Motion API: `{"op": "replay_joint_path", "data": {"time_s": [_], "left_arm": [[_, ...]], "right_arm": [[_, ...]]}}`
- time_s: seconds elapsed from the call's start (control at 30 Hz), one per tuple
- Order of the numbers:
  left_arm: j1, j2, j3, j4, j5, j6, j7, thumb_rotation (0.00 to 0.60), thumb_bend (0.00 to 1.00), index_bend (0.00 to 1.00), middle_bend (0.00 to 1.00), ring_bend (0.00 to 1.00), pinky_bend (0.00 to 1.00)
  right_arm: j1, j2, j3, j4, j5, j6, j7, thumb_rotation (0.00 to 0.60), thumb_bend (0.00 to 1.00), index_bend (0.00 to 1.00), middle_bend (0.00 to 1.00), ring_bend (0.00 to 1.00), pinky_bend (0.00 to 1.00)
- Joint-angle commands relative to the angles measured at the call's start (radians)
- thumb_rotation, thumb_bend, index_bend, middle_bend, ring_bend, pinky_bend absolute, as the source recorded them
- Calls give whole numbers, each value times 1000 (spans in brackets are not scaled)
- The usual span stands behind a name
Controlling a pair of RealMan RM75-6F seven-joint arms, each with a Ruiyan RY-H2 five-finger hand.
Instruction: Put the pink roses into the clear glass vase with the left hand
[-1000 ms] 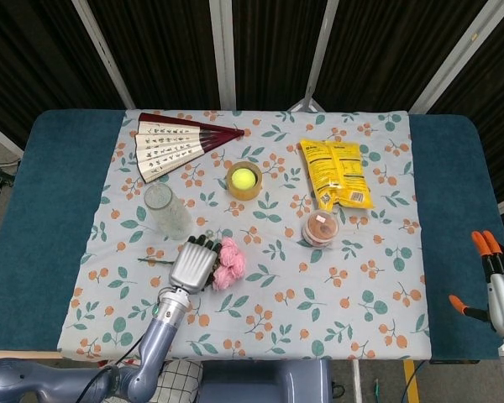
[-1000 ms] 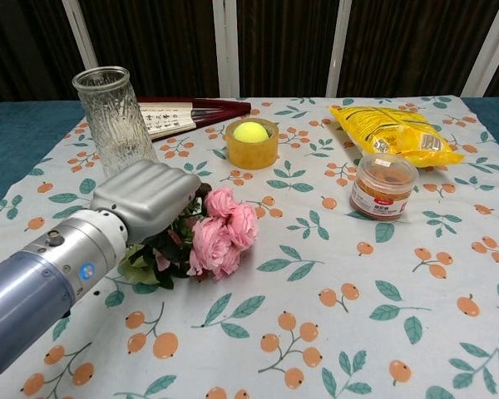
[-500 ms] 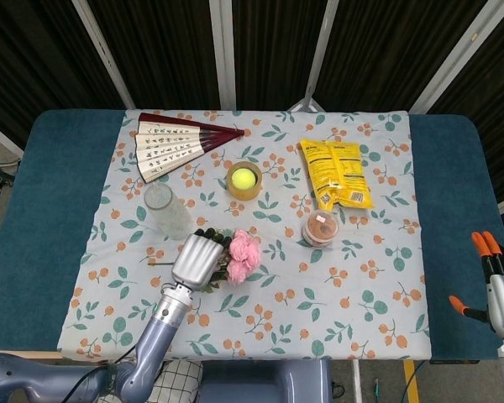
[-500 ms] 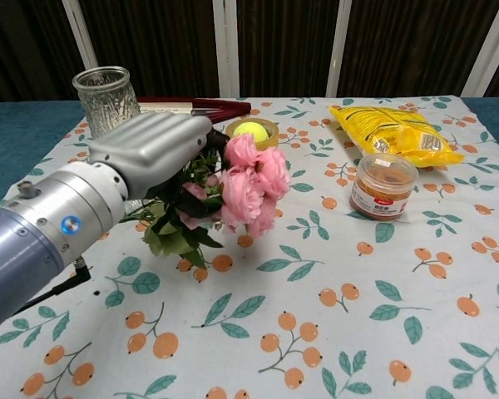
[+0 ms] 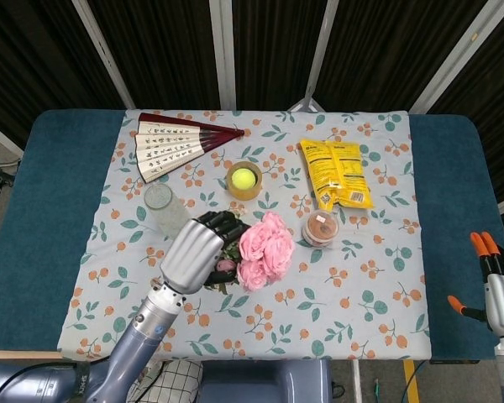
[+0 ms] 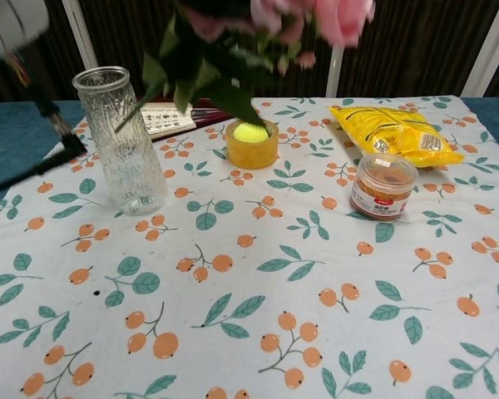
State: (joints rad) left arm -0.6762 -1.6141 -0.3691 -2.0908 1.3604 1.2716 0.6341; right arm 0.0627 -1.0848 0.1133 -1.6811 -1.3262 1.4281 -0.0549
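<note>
My left hand (image 5: 196, 248) grips the stems of the pink roses (image 5: 265, 249) and holds the bunch well above the table. In the chest view the blooms (image 6: 333, 12) and dark leaves hang at the top edge, with only a bit of the hand (image 6: 8, 17) showing at the top left. The clear glass vase (image 6: 123, 141) stands upright and empty on the left of the cloth, also seen from above (image 5: 163, 207), just left of the hand. My right hand (image 5: 497, 285) hovers at the table's right edge, fingers apart, holding nothing.
A tennis ball sits in a roll of yellow tape (image 6: 251, 141) to the right of the vase. A folding fan (image 5: 178, 143) lies at the back left, a yellow snack bag (image 5: 336, 172) at the back right, and a small lidded jar (image 6: 384, 185) in front of it.
The left hand has lifted the roses off the cloth and raised them high, so in the chest view they went from table level to the top edge. The right hand stayed put.
</note>
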Motion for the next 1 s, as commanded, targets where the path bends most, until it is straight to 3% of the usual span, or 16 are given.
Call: {"op": "replay_joint_path", "data": {"time_s": [0.03, 0.23, 0.43, 0.47, 0.53, 0.7, 1.0], "left_arm": [[4, 86, -107, -100, -67, 14, -126, 600, 475, 449, 486, 365, 438], [21, 251, -248, -149, -244, -46, -317, 600, 472, 457, 482, 365, 435], [29, 316, -315, -78, -275, -76, -521, 600, 473, 462, 479, 365, 435], [30, 321, -318, -60, -272, -76, -546, 600, 473, 462, 479, 365, 435], [35, 331, -316, -32, -262, -75, -583, 600, 473, 463, 478, 365, 435], [41, 325, -307, 15, -259, -74, -708, 600, 473, 462, 472, 365, 435], [33, 317, -270, 110, -283, -99, -834, 600, 472, 462, 472, 365, 435]], "right_arm": [[1, -3, -2, -2, -2, 0, -8, 600, 184, 48, 0, 54, 30], [9, -21, -8, 1, -8, -6, -49, 600, 184, 49, 0, 54, 31], [11, -28, -11, -3, -2, -7, -77, 600, 184, 49, 0, 54, 31], [10, -29, -11, -4, -3, -5, -83, 600, 183, 49, 0, 54, 30], [-81, 10, -15, 65, 210, 13, -182, 600, 183, 49, 0, 54, 29], [-54, 28, -28, -97, 138, 22, -256, 600, 183, 49, 0, 54, 30], [-32, 42, -28, -96, 64, 0, -176, 600, 184, 49, 0, 54, 31]]}}
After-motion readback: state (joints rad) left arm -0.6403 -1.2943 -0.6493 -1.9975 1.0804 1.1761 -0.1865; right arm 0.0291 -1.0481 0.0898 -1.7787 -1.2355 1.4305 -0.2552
